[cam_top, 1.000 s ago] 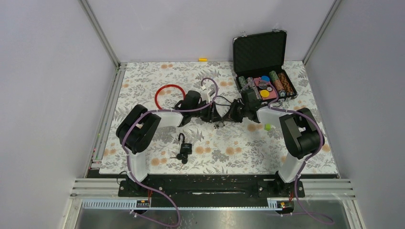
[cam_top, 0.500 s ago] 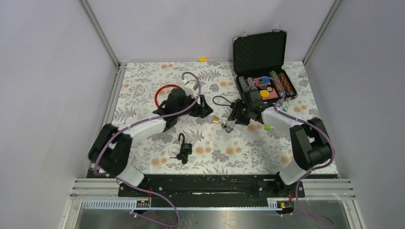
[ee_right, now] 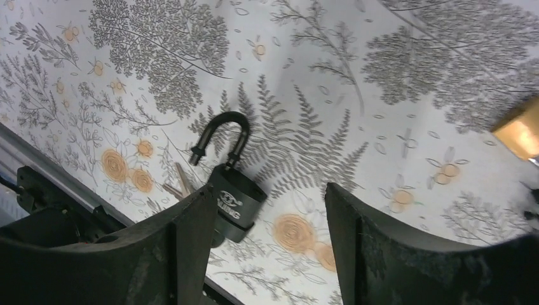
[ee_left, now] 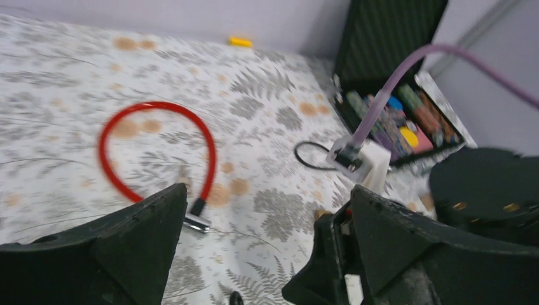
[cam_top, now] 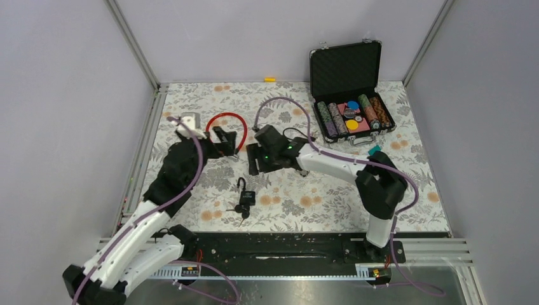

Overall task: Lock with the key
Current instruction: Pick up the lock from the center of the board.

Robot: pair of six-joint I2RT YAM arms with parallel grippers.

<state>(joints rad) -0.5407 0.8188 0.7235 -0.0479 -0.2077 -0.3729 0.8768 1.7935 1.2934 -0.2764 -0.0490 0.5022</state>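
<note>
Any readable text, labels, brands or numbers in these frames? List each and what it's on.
padlock: white emblem and a short line of lettering on the black body, only partly readable, ending in 'ING'.
poker chips in the case: any markings too small to read.
Nothing else carries legible text.
</note>
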